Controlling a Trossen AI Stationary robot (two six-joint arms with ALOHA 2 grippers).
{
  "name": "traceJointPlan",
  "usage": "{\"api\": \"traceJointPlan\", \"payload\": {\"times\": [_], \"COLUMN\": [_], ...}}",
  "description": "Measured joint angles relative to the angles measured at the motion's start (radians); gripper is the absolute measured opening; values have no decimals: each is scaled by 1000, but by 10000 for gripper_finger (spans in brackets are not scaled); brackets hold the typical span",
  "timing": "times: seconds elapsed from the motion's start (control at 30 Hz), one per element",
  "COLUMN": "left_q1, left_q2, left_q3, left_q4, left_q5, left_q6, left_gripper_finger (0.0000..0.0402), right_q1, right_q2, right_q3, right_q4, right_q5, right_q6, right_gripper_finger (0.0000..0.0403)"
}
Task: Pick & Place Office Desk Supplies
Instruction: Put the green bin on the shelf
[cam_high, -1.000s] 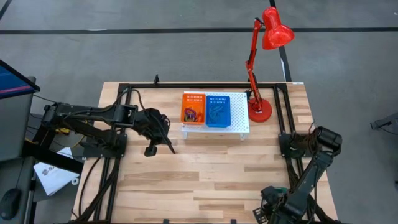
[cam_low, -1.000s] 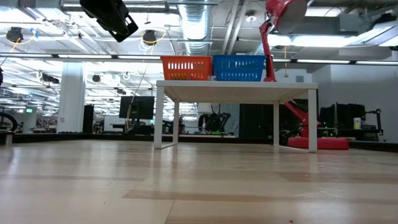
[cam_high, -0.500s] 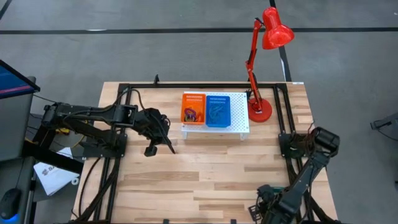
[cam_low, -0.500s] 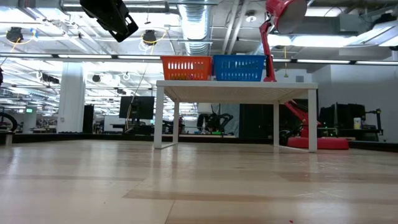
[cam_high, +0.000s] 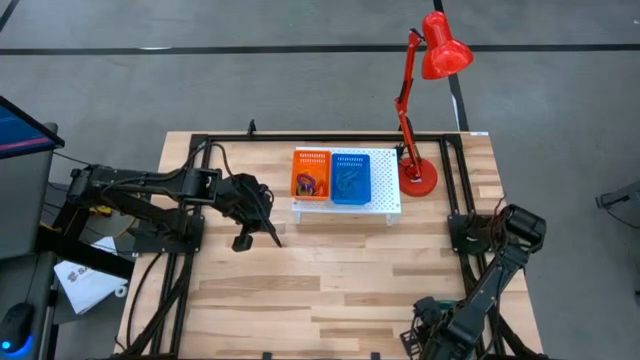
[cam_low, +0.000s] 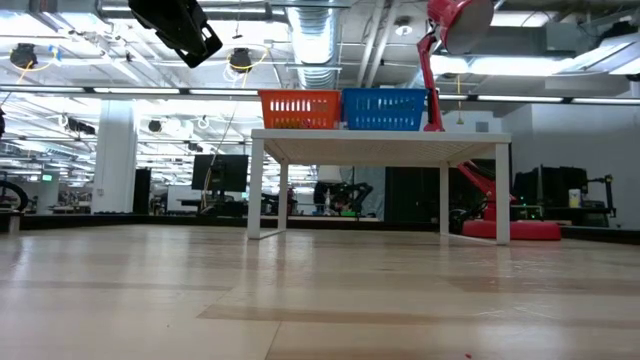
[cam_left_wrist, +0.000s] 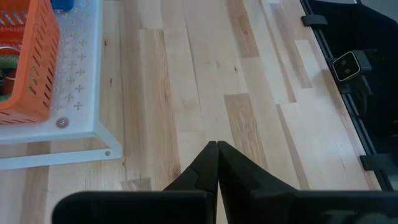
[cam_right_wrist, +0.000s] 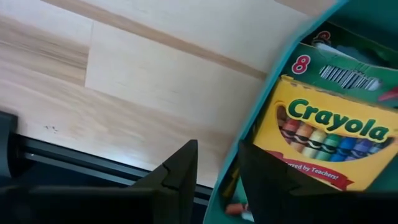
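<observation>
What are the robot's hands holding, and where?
Nothing. The left gripper is shut, empty; the right gripper stands open astride the teal bin's wall.

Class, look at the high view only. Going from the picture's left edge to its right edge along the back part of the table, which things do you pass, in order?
Left gripper → orange basket → blue basket → red desk lamp. Both baskets sit on the white perforated stand.
</observation>
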Motion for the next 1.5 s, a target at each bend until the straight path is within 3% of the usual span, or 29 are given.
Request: {"api": "traceJointPlan", "payload": {"times": [0.6, 1.5], "left_q1": [0, 0], "left_q2": [0, 0], "left_q3": [0, 0], "left_q4": [4, 3], "left_q5": [0, 0], "left_q6": [0, 0], "left_gripper_finger": [0, 0], "right_q1": [-2, 5], "right_q2": [-18, -10], "right_q3": [29, 30], "right_q4": [-136, -143], "right_q5": [-41, -14], "right_q6": [-26, 2], "right_gripper_finger": [113, 113]}}
